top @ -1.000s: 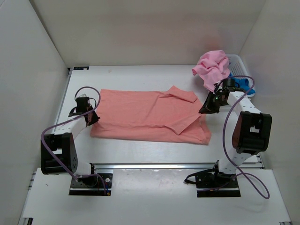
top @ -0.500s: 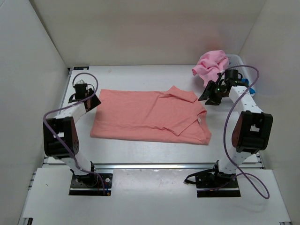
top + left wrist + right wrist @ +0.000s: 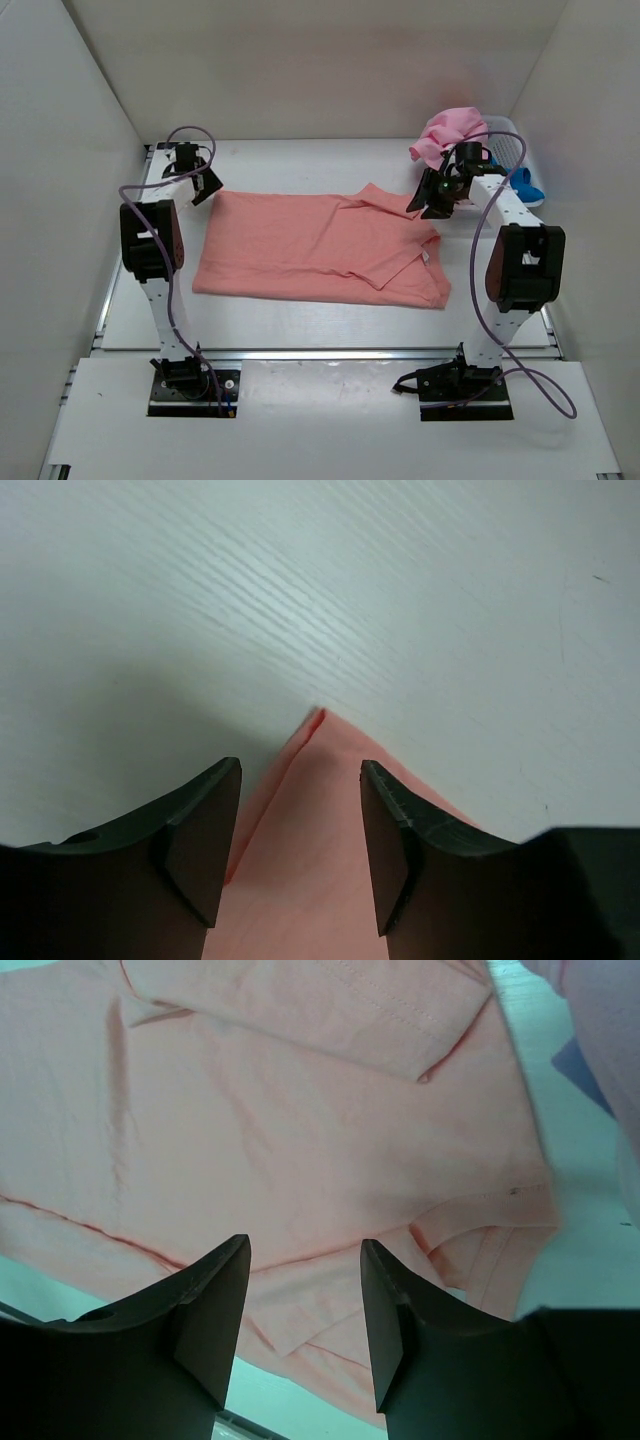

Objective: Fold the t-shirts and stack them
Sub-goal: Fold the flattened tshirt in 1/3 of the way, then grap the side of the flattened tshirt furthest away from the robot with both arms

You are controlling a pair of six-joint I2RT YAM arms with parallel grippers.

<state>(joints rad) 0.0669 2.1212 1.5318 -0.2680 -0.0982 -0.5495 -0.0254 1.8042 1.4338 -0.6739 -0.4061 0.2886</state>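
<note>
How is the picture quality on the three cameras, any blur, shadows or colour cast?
Top external: evenly lit and sharp, the salmon shirt true in colour. Left wrist: table grain blurred by motion, the left gripper's fingers dark and soft-edged, with a grey shadow at left. Right wrist: washed out, the shirt pale, the table tinted greenish.

The left gripper (image 3: 300,780) hangs over the white table (image 3: 420,590), its two dark fingers (image 3: 200,850) spread apart and holding nothing. Seen between them, one pointed corner of the salmon t-shirt (image 3: 320,890) lies flat on the table with its tip aimed away from the gripper. A narrow folded strip runs along the corner's left edge. The cloth widens toward the bottom of the view and passes under both fingers. A soft grey shadow darkens the table left of the corner; faint grain lines cross the surface.
</note>
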